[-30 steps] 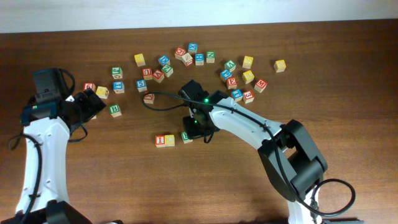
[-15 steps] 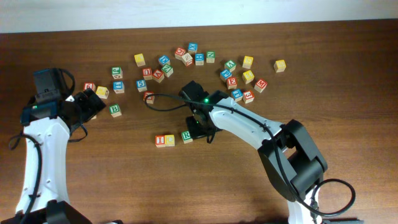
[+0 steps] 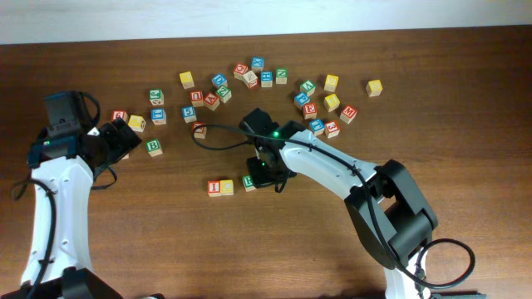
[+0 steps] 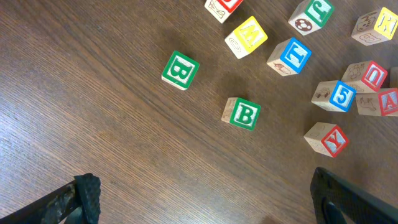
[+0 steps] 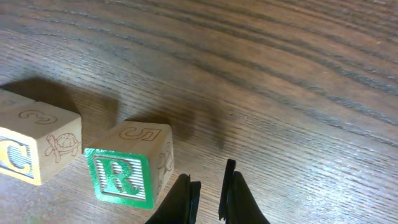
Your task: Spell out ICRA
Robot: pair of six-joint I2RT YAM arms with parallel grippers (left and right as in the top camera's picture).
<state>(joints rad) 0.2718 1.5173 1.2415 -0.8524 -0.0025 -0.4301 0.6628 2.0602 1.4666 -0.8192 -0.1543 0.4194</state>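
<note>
A red I cube [image 3: 214, 188] and a yellow C cube [image 3: 227, 187] stand side by side on the table. The green R cube [image 5: 121, 174] sits just right of the C cube [image 5: 18, 158], with a small gap between them. My right gripper [image 5: 210, 196] is shut with nothing between its fingers, and its left finger rests against the R cube's right side. A red cube that looks like an A [image 4: 388, 101] lies among the loose cubes at the back. My left gripper [image 4: 205, 199] hangs open over bare wood at the left.
Many loose letter cubes are scattered along the far side of the table [image 3: 274, 249]. Two green B cubes [image 4: 245, 114] and a red Y cube [image 4: 329, 138] lie in front of the left gripper. The right arm [image 3: 332, 166] reaches across the middle.
The right gripper has shifted slightly left against the R cube, covering part of it from above. The left arm has not moved.
</note>
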